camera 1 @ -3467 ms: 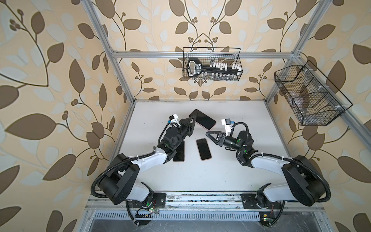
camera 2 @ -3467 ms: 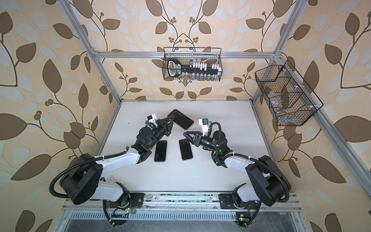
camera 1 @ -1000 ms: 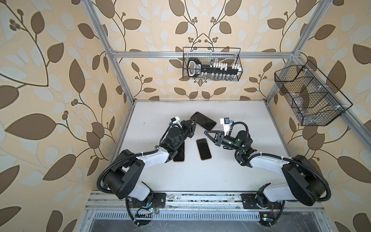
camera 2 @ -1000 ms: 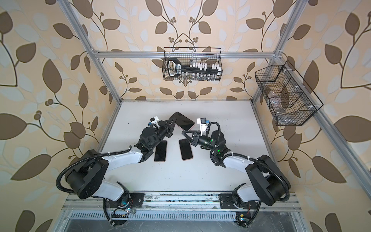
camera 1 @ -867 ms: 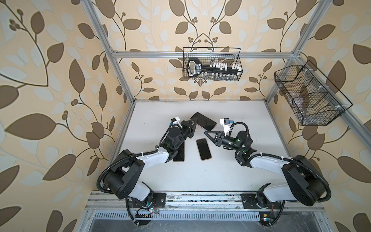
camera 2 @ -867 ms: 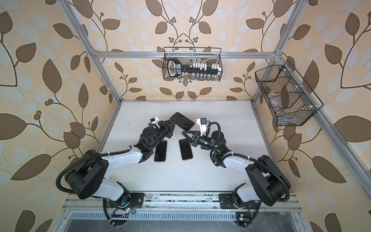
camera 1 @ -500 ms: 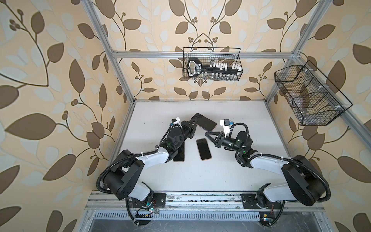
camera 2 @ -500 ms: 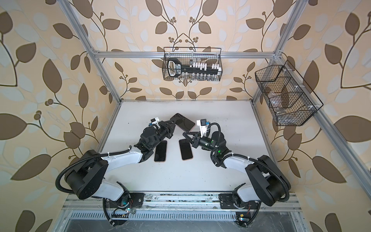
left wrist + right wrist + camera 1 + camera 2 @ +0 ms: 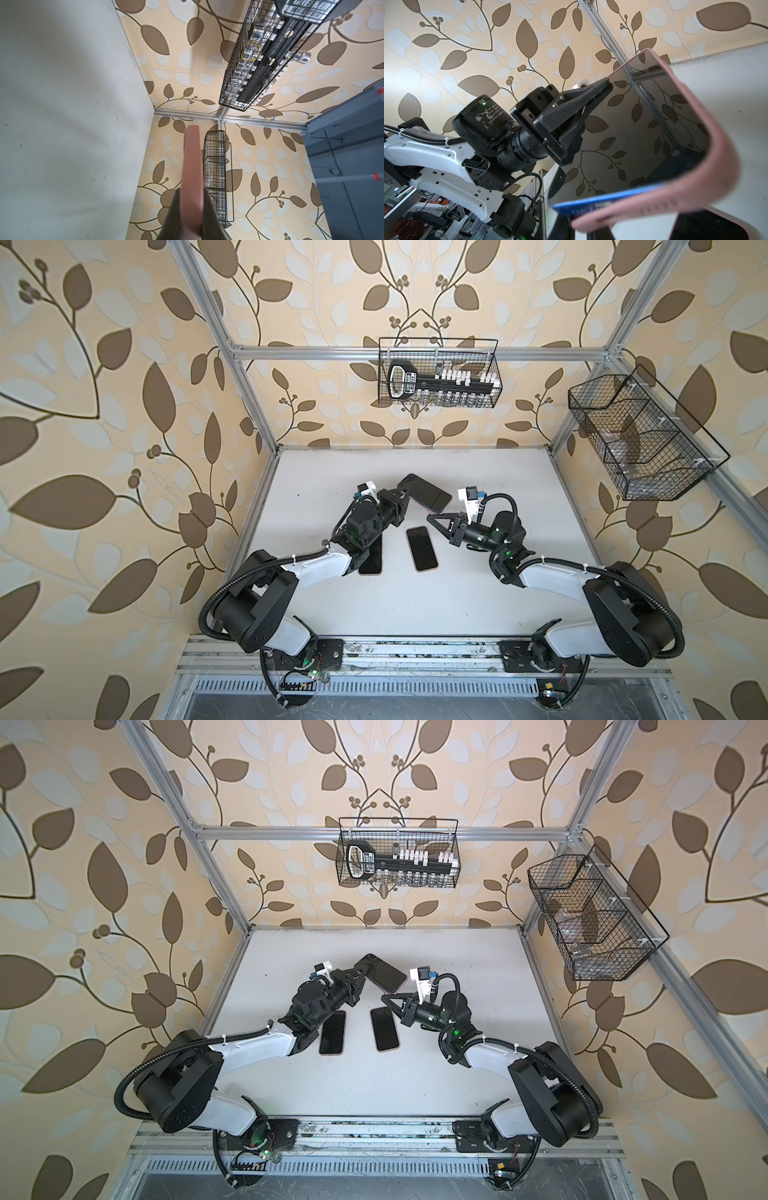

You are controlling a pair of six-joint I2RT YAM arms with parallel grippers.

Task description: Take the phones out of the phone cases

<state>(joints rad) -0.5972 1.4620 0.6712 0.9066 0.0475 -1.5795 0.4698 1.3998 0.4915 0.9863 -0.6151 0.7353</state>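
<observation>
Above the tabletop, at 12 o'clock of its centre, the phone is raised, screen up, partly inside the pink phone case. A loose handset and a second handset lie flat at its 6 and 7 o'clock. Left jaws clamp the phone's 9 o'clock end. Right jaws pinch the case rim at 5 o'clock, peeled off the blue phone edge.

- Cream wallpaper with brown leaves covers every wall.
- An aluminium frame edges the cell.
- The white desk is lightly scuffed.
- The back-wall wire basket holds what looks like a socket set.
- A second wire basket hangs on the right wall.
</observation>
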